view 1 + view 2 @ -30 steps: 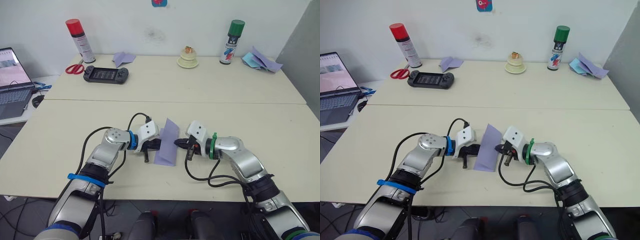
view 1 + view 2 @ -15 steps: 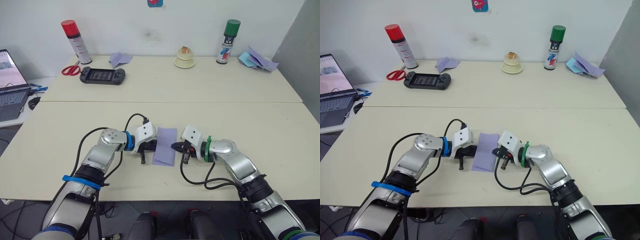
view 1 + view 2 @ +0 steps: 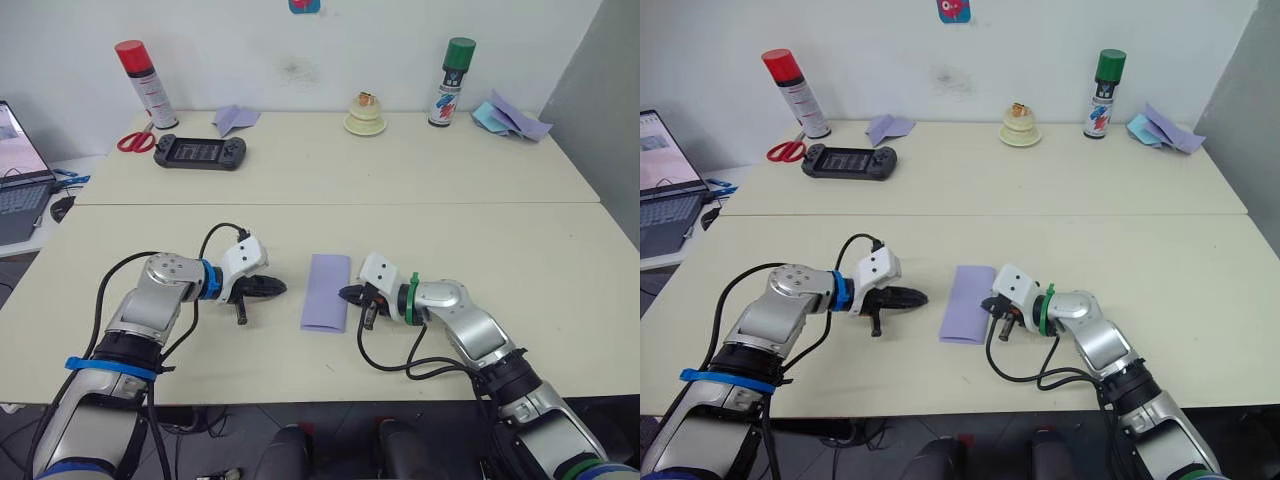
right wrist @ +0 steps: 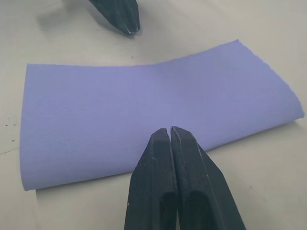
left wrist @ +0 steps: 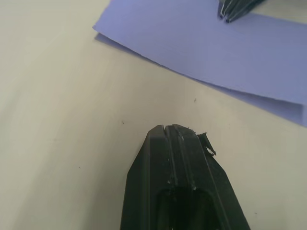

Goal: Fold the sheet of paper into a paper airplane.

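Paper sheet (image 3: 327, 305), lavender and folded in half lengthwise, lies flat on the near table (image 3: 480, 240) between our two grippers. Our left gripper (image 3: 278, 288) rests well clear of the sheet's left edge, its fingers pressed together and holding nothing. Our right gripper (image 3: 345, 294) sits at the sheet's right edge, fingers likewise together; its tips appear to touch the paper, though we cannot confirm contact. Nothing lies between either gripper and the sheet. On the far table stand a red-capped spray can (image 3: 139, 68), scissors (image 3: 133, 139), a black game console (image 3: 198, 152), a small lavender paper dart (image 3: 236, 118), a cream-coloured dish (image 3: 364, 118), a green-capped spray can (image 3: 448, 68) and loose coloured papers (image 3: 510, 116). A laptop (image 3: 18, 180) sits at the left.
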Motion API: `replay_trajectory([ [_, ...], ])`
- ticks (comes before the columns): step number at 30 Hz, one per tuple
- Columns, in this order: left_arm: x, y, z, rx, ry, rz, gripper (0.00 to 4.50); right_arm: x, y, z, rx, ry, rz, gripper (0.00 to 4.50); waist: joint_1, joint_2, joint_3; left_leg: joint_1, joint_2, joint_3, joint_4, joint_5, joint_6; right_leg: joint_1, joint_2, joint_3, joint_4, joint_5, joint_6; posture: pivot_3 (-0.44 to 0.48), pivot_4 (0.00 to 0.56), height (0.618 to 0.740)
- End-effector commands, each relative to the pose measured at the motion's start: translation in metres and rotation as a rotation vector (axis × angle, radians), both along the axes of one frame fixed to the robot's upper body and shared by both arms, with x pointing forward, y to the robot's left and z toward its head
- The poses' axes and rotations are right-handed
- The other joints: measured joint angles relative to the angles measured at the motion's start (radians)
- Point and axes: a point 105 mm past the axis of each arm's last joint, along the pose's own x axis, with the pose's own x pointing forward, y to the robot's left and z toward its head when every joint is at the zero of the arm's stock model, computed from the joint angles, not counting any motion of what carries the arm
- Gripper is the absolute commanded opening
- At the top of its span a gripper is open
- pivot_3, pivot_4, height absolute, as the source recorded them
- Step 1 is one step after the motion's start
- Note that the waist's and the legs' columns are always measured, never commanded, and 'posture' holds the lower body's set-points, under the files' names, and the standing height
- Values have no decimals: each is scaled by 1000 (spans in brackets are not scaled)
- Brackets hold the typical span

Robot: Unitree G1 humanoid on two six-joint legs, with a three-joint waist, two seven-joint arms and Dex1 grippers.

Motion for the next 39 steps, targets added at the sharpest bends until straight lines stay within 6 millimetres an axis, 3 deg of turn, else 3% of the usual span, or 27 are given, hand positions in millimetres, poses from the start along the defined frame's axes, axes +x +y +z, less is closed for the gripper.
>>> replay_trajectory([
  [1, 0, -19, 17, -67, -53, -39, 0, -3, 2, -10, -32, 26, 18, 104, 0, 0, 0, 0, 0, 0, 0, 0, 0, 0, 0, 0, 0, 0, 0, 0, 150, 722],
  [8, -2, -49, 6, -91, -50, -96, 0, -3, 2, -10, -34, 22, 20, 104, 0, 0, 0, 0, 0, 0, 0, 0, 0, 0, 0, 0, 0, 0, 0, 0, 150, 722],
  [16, 9, -58, -12, -73, -74, -79, 0, -1, 2, -6, -13, -7, 8, 104, 2, 0, 0, 0, 0, 0, 0, 0, 0, 0, 0, 0, 0, 0, 0, 0, 150, 722],
  [23, 22, -50, -3, -133, -119, 11, 0, -2, 1, -7, -9, -8, -1, 104, 2, 0, 0, 0, 0, 0, 0, 0, 0, 0, 0, 0, 0, 0, 0, 0, 150, 722],
  [32, 44, -19, 13, -201, -139, 206, 0, -2, 2, -7, -4, -7, -9, 104, 0, 0, 0, 0, 0, 0, 0, 0, 0, 0, 0, 0, 0, 0, 0, 0, 150, 722],
  [39, 41, -28, 14, -234, -112, 177, 0, -1, 3, -7, -5, -5, -10, 104, 0, 0, 0, 0, 0, 0, 0, 0, 0, 0, 0, 0, 0, 0, 0, 0, 150, 722],
])
